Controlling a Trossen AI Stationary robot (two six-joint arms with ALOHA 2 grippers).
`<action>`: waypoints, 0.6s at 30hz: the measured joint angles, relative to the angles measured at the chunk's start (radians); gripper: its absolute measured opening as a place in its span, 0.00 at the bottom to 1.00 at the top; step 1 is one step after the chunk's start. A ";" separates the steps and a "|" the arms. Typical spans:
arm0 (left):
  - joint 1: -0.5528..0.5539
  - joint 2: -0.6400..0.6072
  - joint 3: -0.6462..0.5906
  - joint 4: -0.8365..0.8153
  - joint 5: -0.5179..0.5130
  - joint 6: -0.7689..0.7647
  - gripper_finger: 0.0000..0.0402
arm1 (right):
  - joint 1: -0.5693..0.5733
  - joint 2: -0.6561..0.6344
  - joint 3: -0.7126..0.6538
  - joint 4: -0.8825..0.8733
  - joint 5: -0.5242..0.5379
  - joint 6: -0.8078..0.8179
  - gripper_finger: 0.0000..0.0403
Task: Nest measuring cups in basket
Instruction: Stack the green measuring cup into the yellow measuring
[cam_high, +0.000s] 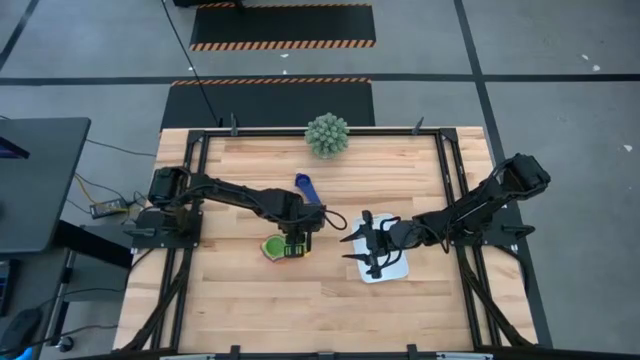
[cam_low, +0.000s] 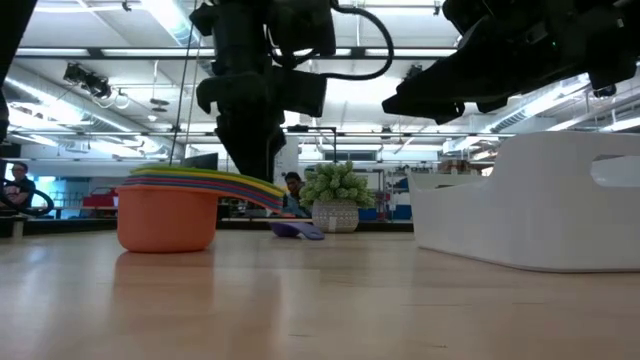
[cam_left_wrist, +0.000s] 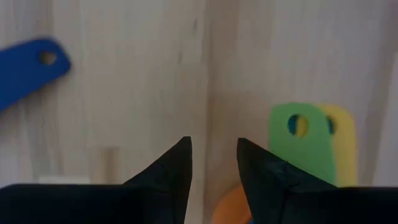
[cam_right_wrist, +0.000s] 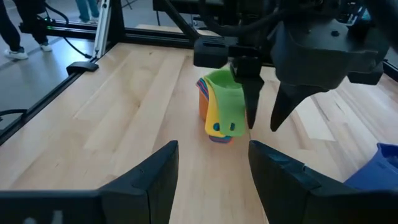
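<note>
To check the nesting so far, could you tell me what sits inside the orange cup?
Nested in the orange cup are more cups: green handle on top, yellow beneath, purple lowest. The lower bowls are covered. The left gripper hangs open beside them.

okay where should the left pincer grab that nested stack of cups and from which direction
Probably by the fanned handles, coming straight down from above. They jut out flat from the nested stack of cups over bare table, giving thin edges to pinch, while the round orange bowl looks too wide. The left pincer hangs open just past the handle tips. The right pincer waits open over the basket.
</note>
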 joint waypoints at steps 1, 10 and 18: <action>-0.003 0.000 0.000 0.011 0.001 0.009 0.33 | 0.000 0.000 0.000 0.000 0.000 -0.001 0.50; -0.022 0.000 0.000 0.069 0.002 0.054 0.33 | 0.001 0.000 0.000 -0.001 -0.005 -0.002 0.50; -0.019 -0.003 0.000 0.060 0.001 0.065 0.33 | 0.029 0.119 0.059 0.043 0.008 -0.011 0.50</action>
